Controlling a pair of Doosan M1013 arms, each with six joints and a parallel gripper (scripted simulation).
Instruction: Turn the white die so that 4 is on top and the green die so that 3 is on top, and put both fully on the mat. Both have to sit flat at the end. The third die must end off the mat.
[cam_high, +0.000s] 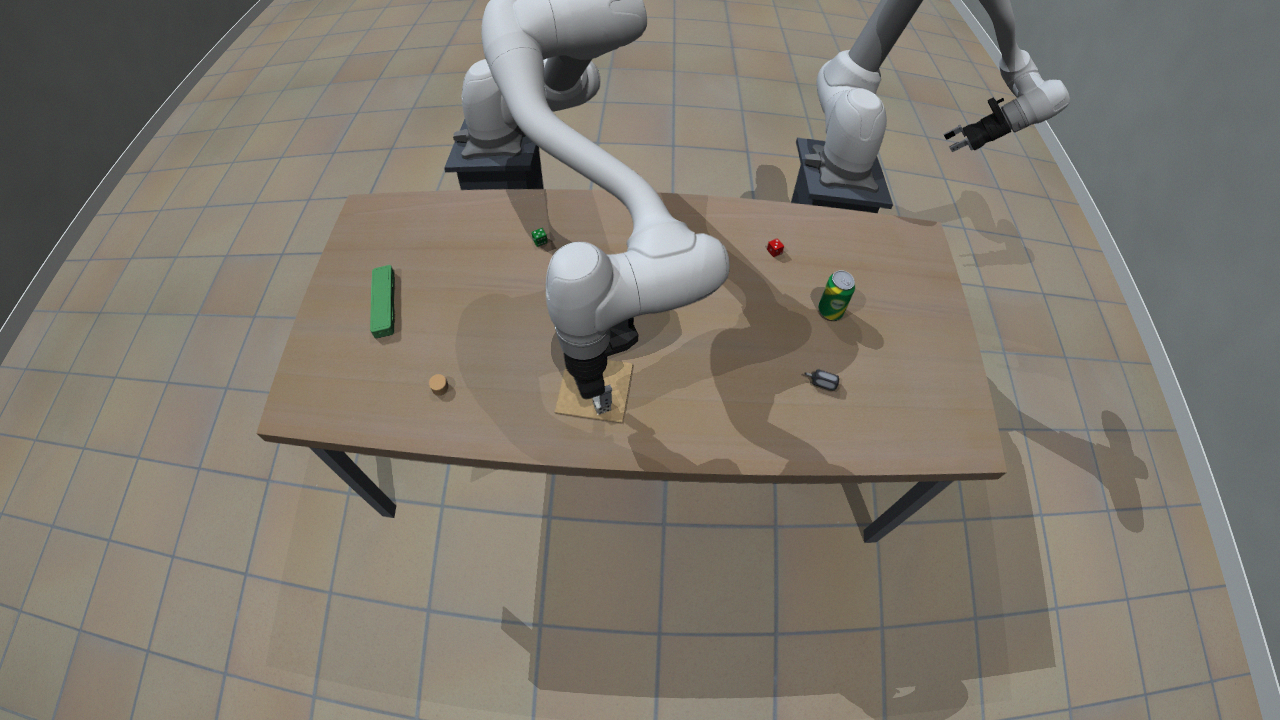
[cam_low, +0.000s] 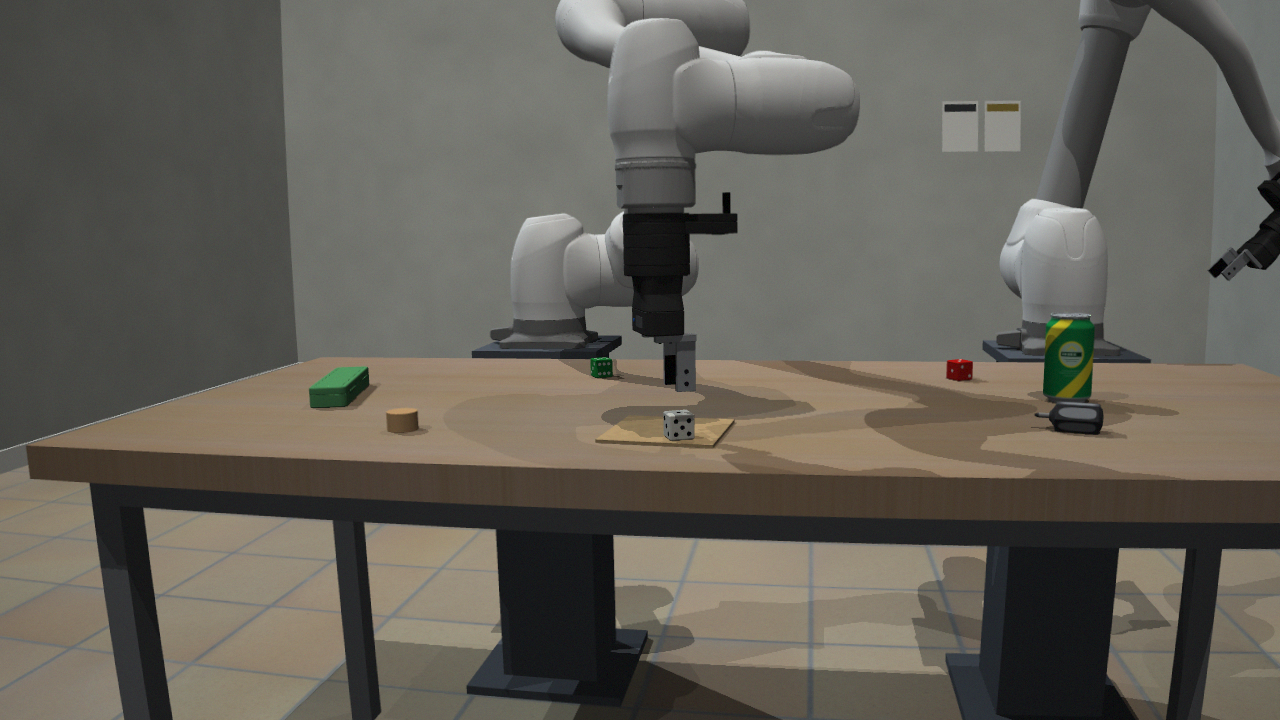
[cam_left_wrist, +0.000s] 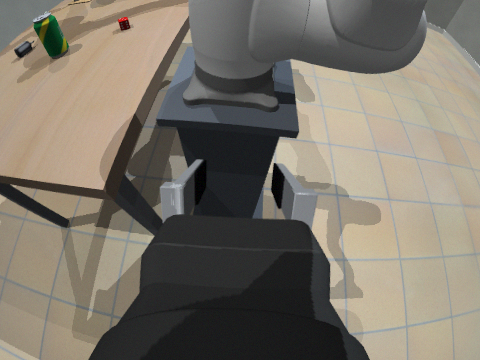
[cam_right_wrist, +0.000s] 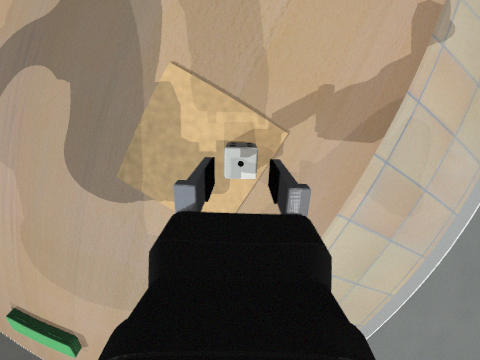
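The white die (cam_low: 678, 425) (cam_right_wrist: 241, 170) sits flat on the mat (cam_high: 569, 402) (cam_low: 626, 433) (cam_right_wrist: 155, 130), close to one edge. It shows 1 on top and 5 toward the exterior camera. My right gripper (cam_high: 603, 404) (cam_low: 677, 374) (cam_right_wrist: 241, 171) is open and points down above the die, which it mostly hides in the top view. The green die (cam_high: 539, 236) (cam_low: 600, 367) rests on the table near its back edge; its top number is too small to tell. The red die (cam_high: 775, 247) (cam_low: 958, 369) (cam_left_wrist: 124, 23) is off the mat. My left gripper (cam_high: 955, 139) (cam_left_wrist: 239, 175) is open and empty, beyond the table.
A green box (cam_high: 382, 300) (cam_low: 339, 385) (cam_right_wrist: 44, 332) and a round wooden piece (cam_high: 437, 384) (cam_low: 401, 420) are left of the mat. A can (cam_high: 836, 295) (cam_low: 1068, 358) (cam_left_wrist: 51, 35) and a small dark grey object (cam_high: 823, 379) (cam_low: 1076, 417) (cam_left_wrist: 23, 49) stand to its right.
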